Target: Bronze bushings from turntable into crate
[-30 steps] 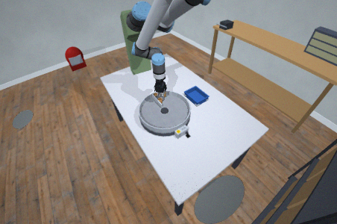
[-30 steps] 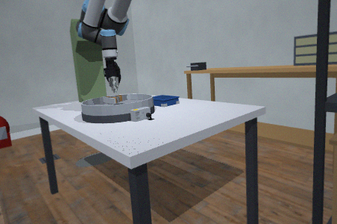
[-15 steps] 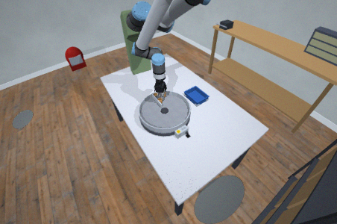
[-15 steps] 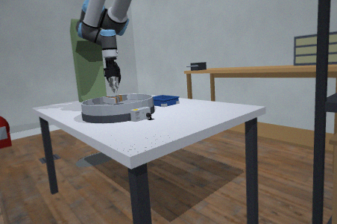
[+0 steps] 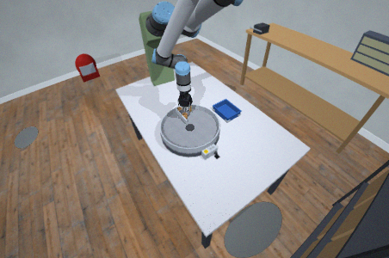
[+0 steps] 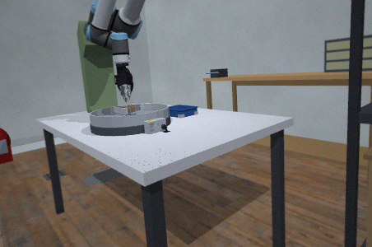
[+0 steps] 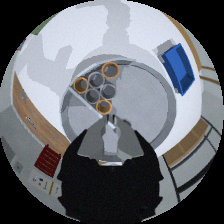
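Note:
The grey round turntable (image 5: 190,130) sits mid-table and holds a triangular cluster of bushings in a wedge section. In the wrist view there are three bronze bushings (image 7: 110,70), (image 7: 80,85), (image 7: 104,106) and three grey steel bushings (image 7: 95,78), (image 7: 108,90), (image 7: 92,95) standing upright. My gripper (image 7: 110,115) is shut with nothing between its fingers. It hangs a little above the turntable (image 6: 129,118), its tips (image 6: 127,98) just short of the nearest bronze bushing. The blue crate (image 5: 226,109) lies to the right of the turntable, and no bushing is visible in it in the wrist view (image 7: 178,67).
A small control box (image 5: 207,152) is fixed to the turntable's front rim. The green arm pedestal (image 5: 157,52) stands behind the table. A wooden shelf bench (image 5: 310,73) runs along the right wall. A dark rack (image 6: 355,107) stands close on the right.

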